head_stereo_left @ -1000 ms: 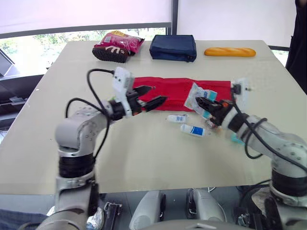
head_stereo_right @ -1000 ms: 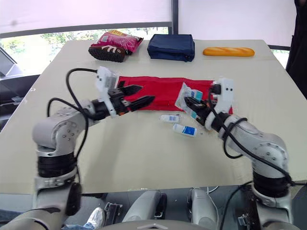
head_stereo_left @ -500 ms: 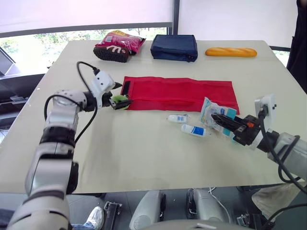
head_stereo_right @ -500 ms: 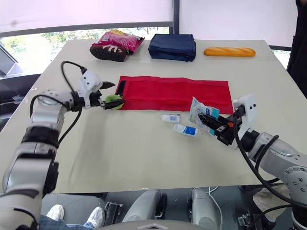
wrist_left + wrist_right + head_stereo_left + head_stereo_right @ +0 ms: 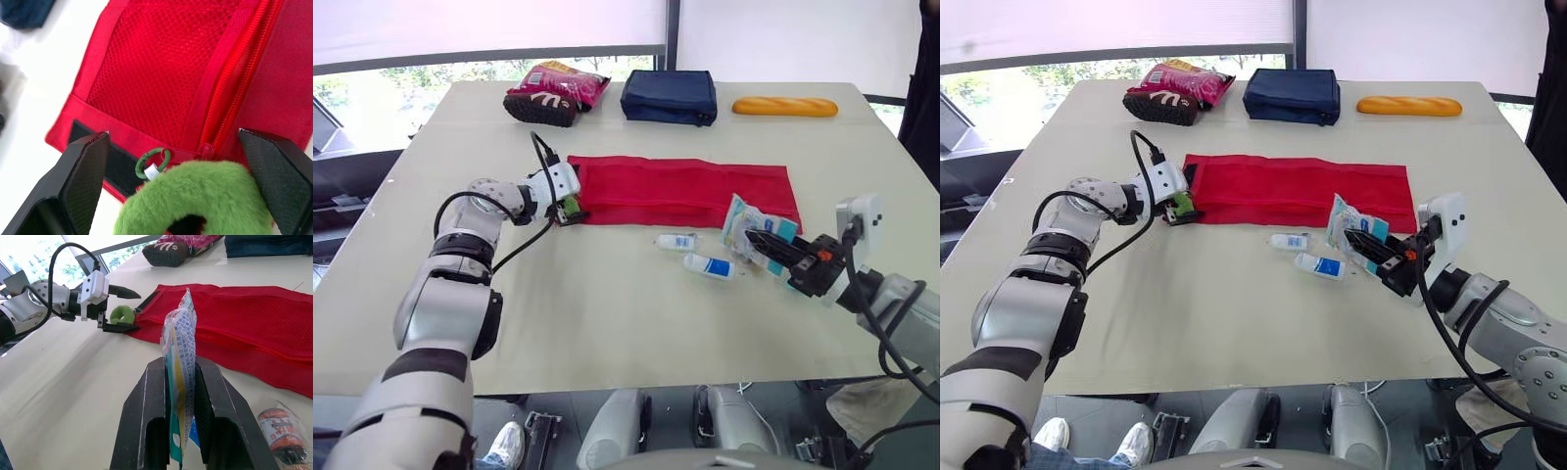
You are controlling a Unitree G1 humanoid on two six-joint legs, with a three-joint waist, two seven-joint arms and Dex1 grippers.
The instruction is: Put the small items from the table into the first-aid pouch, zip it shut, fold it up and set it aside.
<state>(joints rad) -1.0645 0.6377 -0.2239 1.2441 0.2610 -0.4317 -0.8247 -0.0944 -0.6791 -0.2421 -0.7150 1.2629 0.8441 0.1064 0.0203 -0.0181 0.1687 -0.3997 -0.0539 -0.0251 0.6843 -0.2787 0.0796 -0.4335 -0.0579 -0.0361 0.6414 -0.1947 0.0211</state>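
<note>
The red first-aid pouch [image 5: 690, 191] lies flat and unzipped across the table. A green fuzzy ring [image 5: 195, 196] hangs from a small loop at the pouch's left end. My left gripper [image 5: 568, 206] stands open around that ring, its fingers [image 5: 80, 169] wide apart and not pressing it. Nearer the table's front right, my right gripper [image 5: 181, 363] is shut on a clear packet [image 5: 180, 333] of small items, held upright just off the pouch's right end. Two small tubes [image 5: 675, 241] [image 5: 710, 265] lie on the table in front of the pouch.
Along the far edge sit a pink snack bag [image 5: 553, 91], a navy blue pouch [image 5: 668, 98] and a bread loaf [image 5: 784, 106]. A small brown bottle [image 5: 281, 433] lies by my right gripper.
My left gripper came down from over the pouch to its left end and now sits at the green ring. My right gripper drew back toward the front right with the packet.
</note>
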